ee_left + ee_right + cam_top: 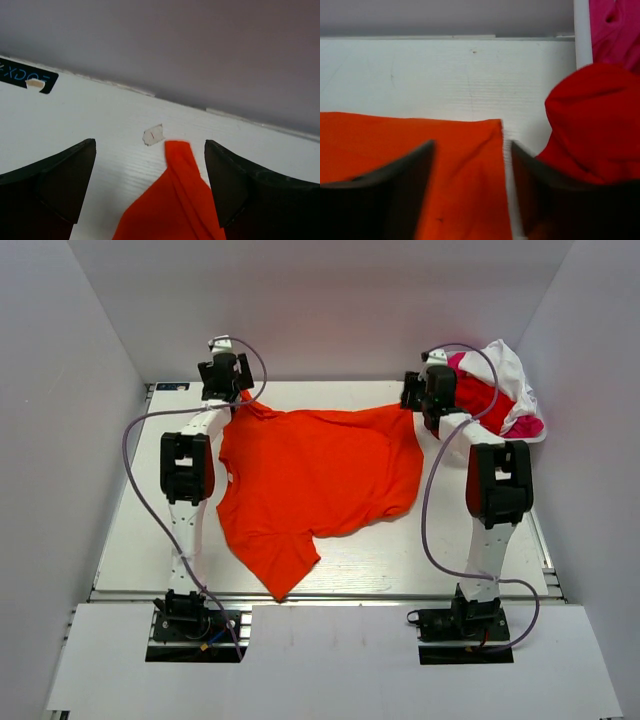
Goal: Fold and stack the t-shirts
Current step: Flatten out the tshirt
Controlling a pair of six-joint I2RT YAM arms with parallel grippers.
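Note:
A bright orange t-shirt [320, 480] lies spread across the white table [135, 530], its back corners reaching toward both grippers. At the back left my left gripper [232, 395] hangs over one corner. In the left wrist view that gripper [150, 145] is wide open, and a narrow orange corner [182, 200] lies creased on the table between the fingers, nearer the right one. My right gripper [412, 398] is at the back right corner of the shirt. Seen from the right wrist, the right gripper [471, 145] is open above the orange edge [465, 165], holding nothing.
A heap of red [478, 400], magenta-pink [527, 426] and white [512, 365] t-shirts sits at the back right, close beside the right gripper; the red shirt [595, 120] nearly touches its right finger. The back wall [200, 45] is just ahead. A tape patch [153, 135] and a black label [25, 77] mark the table.

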